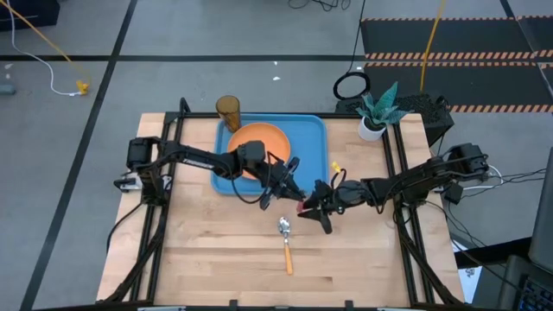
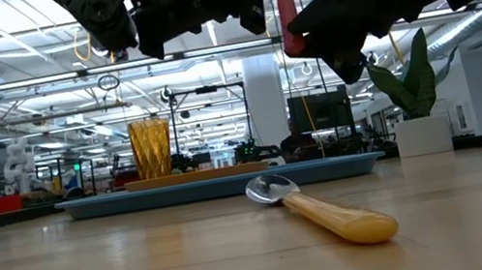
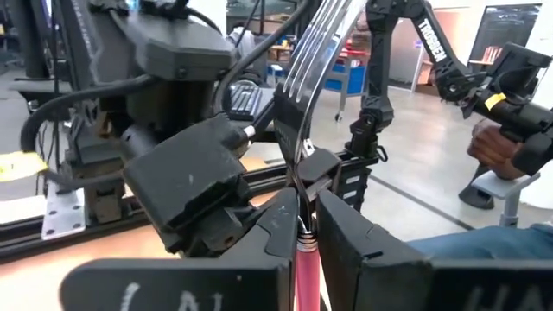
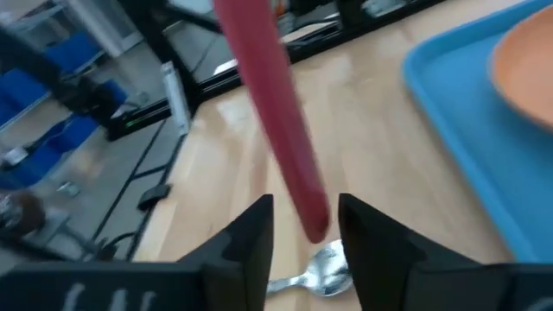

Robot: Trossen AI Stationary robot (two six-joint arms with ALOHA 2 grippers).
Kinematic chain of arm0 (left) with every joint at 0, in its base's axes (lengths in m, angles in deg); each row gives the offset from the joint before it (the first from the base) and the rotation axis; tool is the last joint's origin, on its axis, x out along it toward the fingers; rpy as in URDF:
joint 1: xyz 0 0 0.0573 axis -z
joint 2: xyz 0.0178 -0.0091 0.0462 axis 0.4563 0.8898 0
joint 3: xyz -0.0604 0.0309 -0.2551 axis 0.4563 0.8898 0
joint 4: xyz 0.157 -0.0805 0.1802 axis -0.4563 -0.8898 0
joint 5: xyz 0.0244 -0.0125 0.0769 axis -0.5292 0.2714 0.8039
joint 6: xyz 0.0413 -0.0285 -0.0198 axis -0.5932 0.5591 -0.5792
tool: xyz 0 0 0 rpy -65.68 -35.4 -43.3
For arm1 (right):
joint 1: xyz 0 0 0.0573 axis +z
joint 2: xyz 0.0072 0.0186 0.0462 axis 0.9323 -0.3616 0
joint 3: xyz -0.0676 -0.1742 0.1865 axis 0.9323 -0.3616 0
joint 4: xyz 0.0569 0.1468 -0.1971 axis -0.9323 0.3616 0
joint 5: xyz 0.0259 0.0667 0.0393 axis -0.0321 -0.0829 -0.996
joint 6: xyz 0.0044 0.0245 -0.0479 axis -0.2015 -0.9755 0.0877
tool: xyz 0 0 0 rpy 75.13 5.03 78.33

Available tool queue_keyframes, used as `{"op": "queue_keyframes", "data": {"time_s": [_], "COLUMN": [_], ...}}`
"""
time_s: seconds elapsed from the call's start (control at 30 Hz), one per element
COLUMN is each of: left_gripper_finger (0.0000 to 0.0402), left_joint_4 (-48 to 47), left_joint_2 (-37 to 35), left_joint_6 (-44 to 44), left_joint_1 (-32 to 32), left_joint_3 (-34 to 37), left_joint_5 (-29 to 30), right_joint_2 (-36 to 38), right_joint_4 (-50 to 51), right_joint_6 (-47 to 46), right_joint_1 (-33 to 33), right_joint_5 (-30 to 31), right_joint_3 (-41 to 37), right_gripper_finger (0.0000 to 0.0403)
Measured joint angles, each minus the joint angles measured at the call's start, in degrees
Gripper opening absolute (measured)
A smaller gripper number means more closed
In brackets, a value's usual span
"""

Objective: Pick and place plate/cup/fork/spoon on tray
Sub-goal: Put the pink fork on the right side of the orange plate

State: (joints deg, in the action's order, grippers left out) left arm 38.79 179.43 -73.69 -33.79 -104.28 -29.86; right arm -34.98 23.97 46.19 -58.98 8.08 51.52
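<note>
Spoon (image 2: 327,211): on worktop, 6 o'clock of tray (image 1: 315,147); unplaced.
Fork (image 3: 304,78): midair handover; left pincer (image 3: 305,226) clamped on it, right pincer (image 4: 304,226) apart around handle.
Plate (image 1: 257,141): on tray.
Cup (image 1: 228,111): on tray's 11 o'clock corner, placed.

Tray (image 1: 313,142) light blue, plate (image 1: 259,138) orange, cup (image 1: 228,111) amber — fork (image 4: 276,130) handle pink-red.

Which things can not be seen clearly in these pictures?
- Fork: in the high view the two grippers hide nearly all of it.
- Cup: the plate hides its base in the low view.
- Plate: the left arm covers part of it in the high view.
</note>
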Motion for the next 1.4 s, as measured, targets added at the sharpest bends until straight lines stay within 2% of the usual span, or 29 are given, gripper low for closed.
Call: {"op": "queue_keyframes", "data": {"time_s": [0.17,0.47,0.67,0.87,0.97,1.1,1.23,1.4], "left_gripper_finger": [0.0027,0.0017,0.0007,0.0005,0.0004,0.0005,0.0003,0.0007], "left_joint_4": [-0.92,-5.78,-6.42,-6.47,-6.47,-7.65,-8.82,-8.58], "left_joint_2": [0.0,0.0,0.0,0.0,0.02,0.02,0.02,0.02], "left_joint_6": [-0.43,-3.0,-2.92,-2.82,-1.26,2.11,4.57,6.6], "left_joint_1": [-1.45,-4.01,-5.12,-5.92,-6.4,-6.57,-6.55,-6.44], "left_joint_3": [0.0,0.0,0.0,0.0,0.0,0.0,0.02,0.02], "left_joint_5": [0.09,2.59,5.94,7.16,9.44,13.67,15.33,16.49], "right_joint_2": [2.47,5.92,7.44,7.98,8.73,10.47,11.52,11.15], "right_joint_4": [4.46,13.58,15.76,15.74,15.77,13.56,10.38,10.99], "right_joint_6": [0.04,-0.2,-0.28,-0.18,-0.12,3.94,10.35,16.0], "right_joint_1": [0.0,0.57,0.76,0.79,0.8,0.81,0.78,-0.12], "right_joint_5": [5.4,12.26,18.0,19.64,23.69,28.65,31.86,32.93], "right_joint_3": [-0.02,-0.02,-0.02,-0.02,-0.02,-0.02,0.0,-0.02], "right_gripper_finger": [0.0138,0.0128,0.0117,0.0117,0.0117,0.0116,0.0116,0.0116]}}
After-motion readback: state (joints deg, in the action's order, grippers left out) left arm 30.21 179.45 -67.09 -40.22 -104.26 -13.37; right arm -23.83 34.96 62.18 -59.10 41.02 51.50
